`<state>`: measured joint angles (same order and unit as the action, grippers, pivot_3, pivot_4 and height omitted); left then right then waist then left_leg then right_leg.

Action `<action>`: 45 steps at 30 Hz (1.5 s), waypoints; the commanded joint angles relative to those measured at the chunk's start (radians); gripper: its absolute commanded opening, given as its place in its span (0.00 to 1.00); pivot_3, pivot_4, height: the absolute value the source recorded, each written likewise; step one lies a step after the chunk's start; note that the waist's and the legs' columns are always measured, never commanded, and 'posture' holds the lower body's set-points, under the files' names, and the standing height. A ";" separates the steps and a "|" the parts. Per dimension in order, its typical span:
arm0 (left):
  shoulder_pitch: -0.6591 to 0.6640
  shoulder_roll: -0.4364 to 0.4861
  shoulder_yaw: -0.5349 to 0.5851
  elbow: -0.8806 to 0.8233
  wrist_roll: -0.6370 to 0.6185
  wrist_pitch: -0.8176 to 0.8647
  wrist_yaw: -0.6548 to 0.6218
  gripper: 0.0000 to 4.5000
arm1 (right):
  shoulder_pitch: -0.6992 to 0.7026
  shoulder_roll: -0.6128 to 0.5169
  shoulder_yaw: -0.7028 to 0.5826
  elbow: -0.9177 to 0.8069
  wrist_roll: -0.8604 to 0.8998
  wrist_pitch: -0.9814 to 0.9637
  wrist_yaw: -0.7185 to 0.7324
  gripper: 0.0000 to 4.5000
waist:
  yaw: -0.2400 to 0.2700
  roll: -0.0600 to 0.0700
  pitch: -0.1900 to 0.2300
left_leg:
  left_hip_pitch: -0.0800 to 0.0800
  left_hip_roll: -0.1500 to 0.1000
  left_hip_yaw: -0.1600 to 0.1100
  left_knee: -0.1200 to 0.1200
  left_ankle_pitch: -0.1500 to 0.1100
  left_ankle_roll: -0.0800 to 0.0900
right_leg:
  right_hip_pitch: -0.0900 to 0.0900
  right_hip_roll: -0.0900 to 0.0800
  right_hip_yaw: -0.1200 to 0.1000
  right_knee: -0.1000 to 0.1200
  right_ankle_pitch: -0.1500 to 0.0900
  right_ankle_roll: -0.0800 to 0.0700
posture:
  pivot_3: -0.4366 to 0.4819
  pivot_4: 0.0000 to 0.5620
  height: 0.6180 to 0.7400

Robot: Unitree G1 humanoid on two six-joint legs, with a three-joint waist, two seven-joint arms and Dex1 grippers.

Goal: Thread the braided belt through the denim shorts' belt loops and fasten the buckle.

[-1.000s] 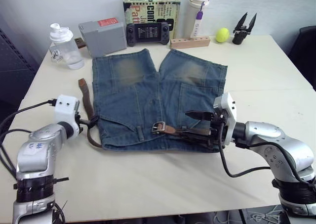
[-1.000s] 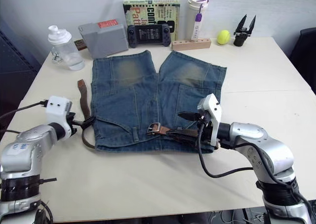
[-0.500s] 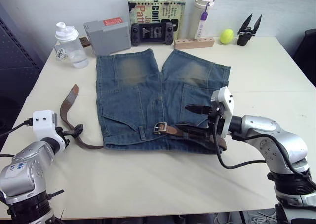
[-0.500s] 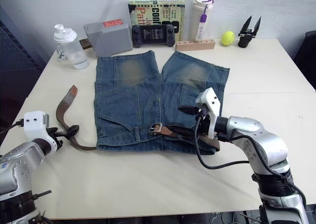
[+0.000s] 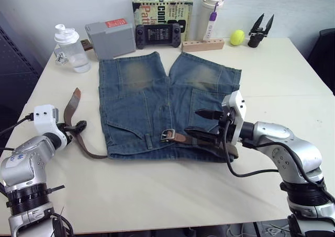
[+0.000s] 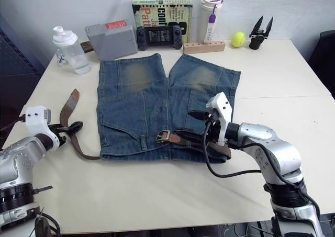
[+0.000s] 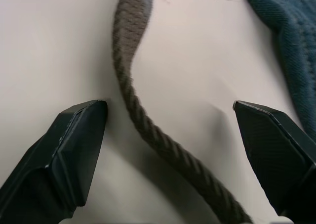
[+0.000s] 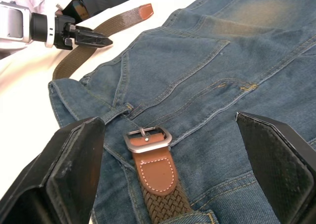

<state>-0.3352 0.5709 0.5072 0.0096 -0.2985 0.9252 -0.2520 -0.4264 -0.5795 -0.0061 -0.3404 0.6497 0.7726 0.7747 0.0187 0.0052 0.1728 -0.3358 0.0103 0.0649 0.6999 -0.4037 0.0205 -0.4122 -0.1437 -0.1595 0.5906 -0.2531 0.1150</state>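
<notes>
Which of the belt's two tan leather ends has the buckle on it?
The end lying on the denim shorts, in front of the right gripper: it carries the buckle. The other tan end lies bare on the table, near the left gripper.

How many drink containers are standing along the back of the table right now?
2: a clear plastic shaker bottle with a white lid at the back left corner, and a tall white tumbler with a white lid and a purple strap beside the book.

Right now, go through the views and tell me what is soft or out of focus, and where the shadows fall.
Left wrist view: the braided belt blurs toward the lens and casts a soft shadow on the table. Right wrist view: the buckle is crisp, and the right gripper's fingers are fairly sharp too. Left eye view: light is even, with a faint shadow under the denim shorts' near edge.
</notes>
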 commanded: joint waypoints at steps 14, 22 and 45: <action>-0.039 0.105 -0.250 -0.196 0.125 -0.536 -0.174 0.06 | -0.035 -0.010 0.080 -0.048 -0.219 -0.175 -0.088 1.00 | 0.002 0.000 0.000 | -0.001 0.000 0.001 0.000 0.000 0.000 | 0.000 0.000 0.000 0.000 0.000 0.000 | 0.48 0.27 0.88; 0.018 0.156 -0.404 -0.335 0.138 -0.778 -0.390 0.06 | -0.091 0.048 0.332 -0.027 -0.629 -0.580 -0.149 1.00 | -0.020 0.000 0.001 | -0.001 0.001 0.003 -0.001 -0.001 -0.001 | -0.001 0.000 -0.001 0.000 -0.001 -0.001 | 0.48 0.27 0.88; -0.001 0.115 -0.423 -0.289 0.198 -0.878 -0.391 0.06 | -0.010 0.148 0.319 -0.090 -0.600 -0.434 -0.103 1.00 | -0.019 0.000 0.001 | -0.002 0.002 0.000 0.000 0.000 -0.002 | -0.001 0.002 -0.001 -0.001 -0.001 -0.002 | 0.48 0.27 0.88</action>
<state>-0.3162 0.6960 0.0532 -0.2582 -0.0748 0.0742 -0.6538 -0.4374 -0.4390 0.3227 -0.4044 0.0537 0.3335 0.6848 0.0000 0.0055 0.1736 -0.3375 0.0125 0.0647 0.6996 -0.4041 0.0189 -0.4130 -0.1419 -0.1609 0.5901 -0.2540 0.1133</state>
